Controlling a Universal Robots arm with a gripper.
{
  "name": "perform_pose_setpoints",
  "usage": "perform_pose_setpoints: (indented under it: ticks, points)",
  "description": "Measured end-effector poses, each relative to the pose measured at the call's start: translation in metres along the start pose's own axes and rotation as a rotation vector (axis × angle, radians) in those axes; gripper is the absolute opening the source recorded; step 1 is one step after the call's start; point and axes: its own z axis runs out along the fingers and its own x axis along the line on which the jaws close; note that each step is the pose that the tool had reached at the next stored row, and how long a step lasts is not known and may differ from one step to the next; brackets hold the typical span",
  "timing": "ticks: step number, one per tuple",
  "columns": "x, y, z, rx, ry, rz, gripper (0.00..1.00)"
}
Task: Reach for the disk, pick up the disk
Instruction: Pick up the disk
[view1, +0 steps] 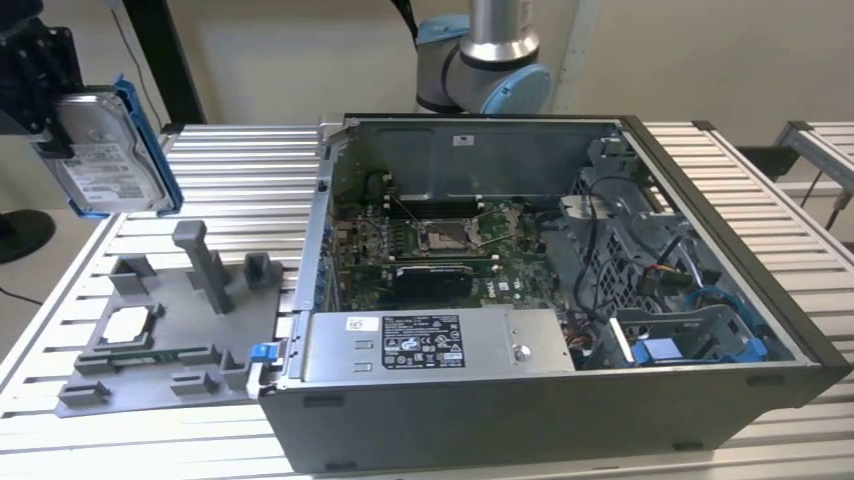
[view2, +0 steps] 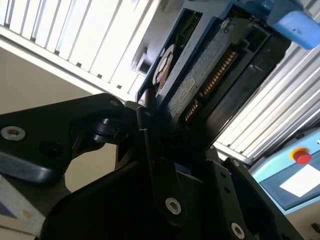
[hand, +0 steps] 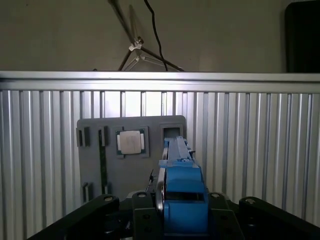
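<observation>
Up over the grey fixture plate (view1: 140, 345), the claw (view1: 60, 125) is clamped on the disk (view1: 118, 150), which hangs with its long axis upright, well clear of the counter (view1: 227, 170).

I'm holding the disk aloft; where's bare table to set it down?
Bare slats of the table lie beyond the grey fixture, beside the computer case, and along the case's other side on the exterior view's right. Crowded: the fixture's posts and the case's inside.

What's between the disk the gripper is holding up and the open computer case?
In the exterior view, just bare slatted table shows between the disk and the computer case.
</observation>
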Motion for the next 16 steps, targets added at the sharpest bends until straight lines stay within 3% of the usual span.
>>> perform_pose_setpoints:
  ticks: [16]
  points:
    - [0.0001, 0.0003, -0.0153, -0.0001, 0.0001, 0.0, 0.0]
